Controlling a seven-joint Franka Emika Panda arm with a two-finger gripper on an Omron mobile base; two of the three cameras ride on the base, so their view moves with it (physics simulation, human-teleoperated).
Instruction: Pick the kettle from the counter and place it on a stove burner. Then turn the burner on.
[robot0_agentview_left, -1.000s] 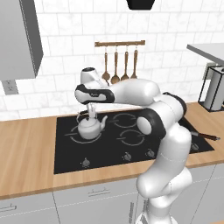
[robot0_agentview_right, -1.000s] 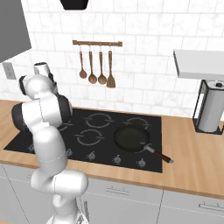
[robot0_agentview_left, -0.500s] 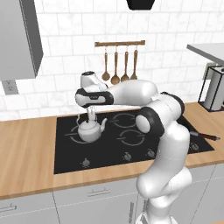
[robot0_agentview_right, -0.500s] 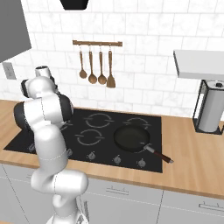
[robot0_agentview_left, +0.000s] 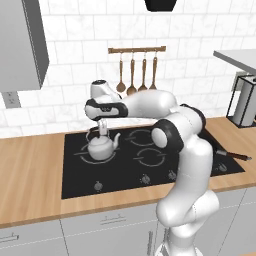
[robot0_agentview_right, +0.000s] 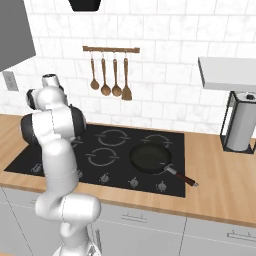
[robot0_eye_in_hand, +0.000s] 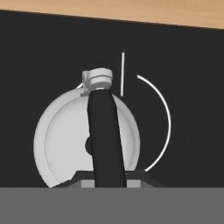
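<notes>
The silver-grey kettle (robot0_agentview_left: 100, 149) stands on the front left stove burner (robot0_agentview_left: 81, 154) of the black cooktop (robot0_agentview_left: 130, 167), spout to the right. My gripper (robot0_agentview_left: 101, 127) hangs straight above it, fingers down at the top of the arched handle. From above, the hand view has the kettle (robot0_eye_in_hand: 61, 135) overlapping the burner ring (robot0_eye_in_hand: 168, 122), shifted a little to the ring's left. Its dark handle runs up between the fingertips of my gripper (robot0_eye_in_hand: 109, 179), which sit tight on both sides of it. In the right base view my own arm hides the kettle.
A black frying pan (robot0_agentview_right: 150, 156) occupies the front right burner, handle toward the counter (robot0_agentview_right: 220, 175). Knobs (robot0_agentview_left: 145, 178) line the cooktop's front edge. Wooden utensils (robot0_agentview_left: 137, 75) hang on the wall behind. A paper towel holder (robot0_agentview_right: 240, 127) stands at the far right.
The hand has dipped very slightly toward the cooktop. The kettle stays over the same front left burner.
</notes>
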